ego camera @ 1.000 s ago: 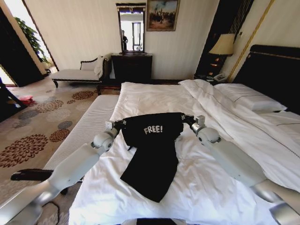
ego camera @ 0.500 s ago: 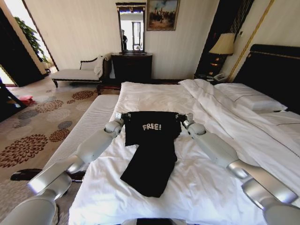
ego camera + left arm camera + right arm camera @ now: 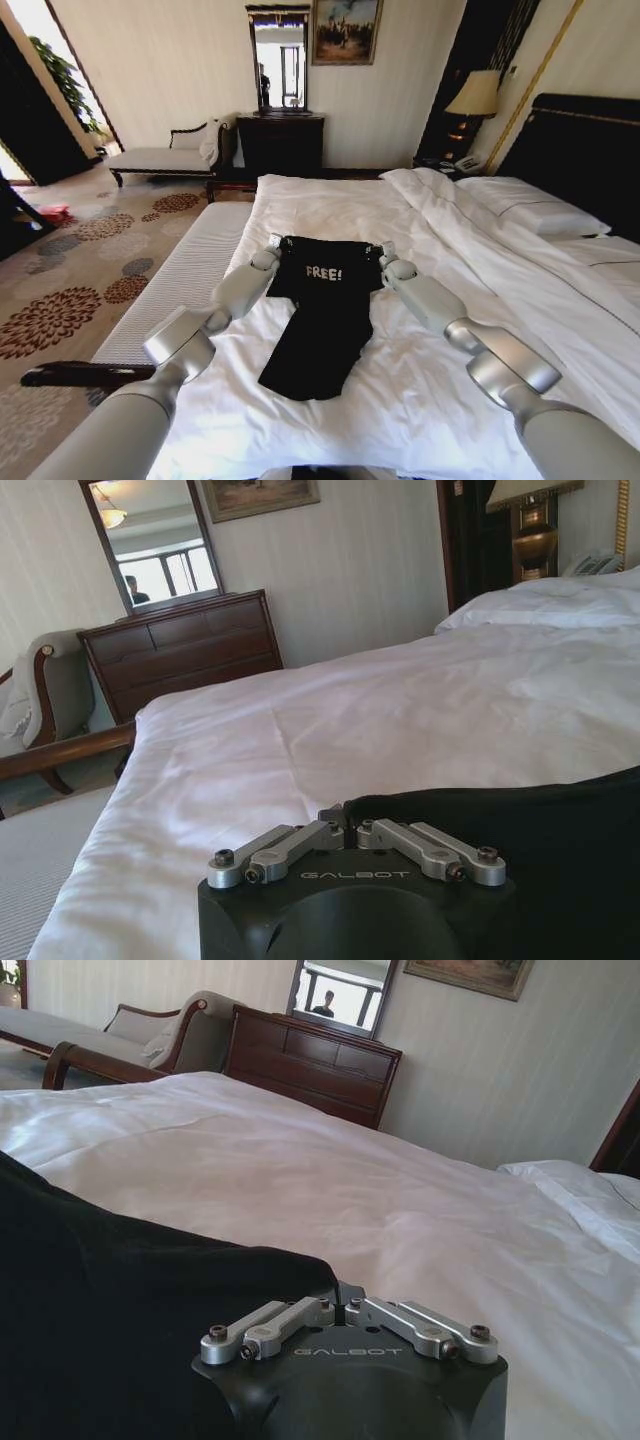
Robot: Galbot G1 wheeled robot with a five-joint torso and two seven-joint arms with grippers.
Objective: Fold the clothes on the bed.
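Observation:
The clothes (image 3: 325,300), a black top with white "FREE!" lettering, lie lengthwise on the white duvet of the bed (image 3: 330,205). Both arms reach far out over the bed. My left gripper (image 3: 276,240) sits at the top's far left corner and my right gripper (image 3: 386,249) at its far right corner, low over the duvet. The left wrist view has the left gripper (image 3: 347,823) shut, pinching the edge of the black fabric (image 3: 540,840). From the right wrist, the right gripper (image 3: 343,1303) is likewise shut on the black fabric (image 3: 120,1290).
Pillows (image 3: 530,205) and a dark headboard (image 3: 590,150) lie to the right. A lamp (image 3: 476,97) stands in the far right corner. A dark dresser (image 3: 281,143) and a pale chaise (image 3: 160,158) stand beyond the bed. A striped white pad (image 3: 190,270) runs along the bed's left side.
Both arms have stretched farther across the bed, carrying the top's upper edge away from me and down onto the duvet. The top now lies flatter and straighter.

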